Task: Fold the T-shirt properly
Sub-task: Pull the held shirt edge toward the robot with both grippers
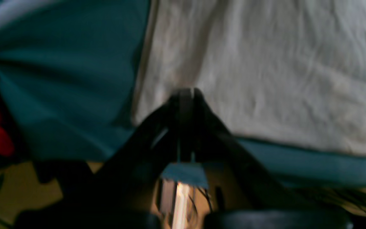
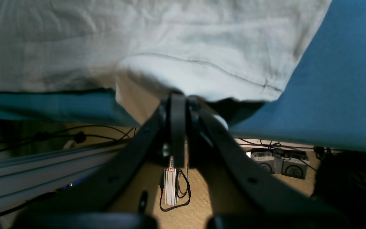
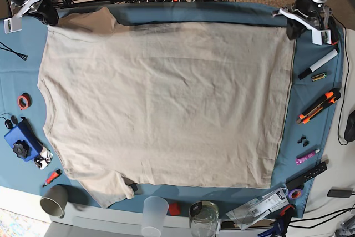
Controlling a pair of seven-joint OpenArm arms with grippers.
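The beige T-shirt [image 3: 166, 104] lies spread flat on the teal tablecloth [image 3: 16, 48], collar side toward the view's left. My left gripper [image 3: 291, 28] is at the far right hem corner. In the blurred left wrist view its jaws [image 1: 186, 93] are closed on nothing above the T-shirt [image 1: 265, 79] near that corner, with the cloth lying flat below the tips. My right gripper [image 3: 52, 18] is at the far left sleeve. In the right wrist view it [image 2: 178, 97] is shut on the T-shirt's [image 2: 170, 41] sleeve edge, which bulges up at the tips.
On the cloth's right side lie a marker [image 3: 318, 64] and an orange cutter [image 3: 318, 106]. On the left are a red tape roll [image 3: 23, 101] and a blue box [image 3: 21, 140]. A cup [image 3: 54, 200], a clear cup [image 3: 155, 215] and a jar [image 3: 203, 217] stand along the near edge.
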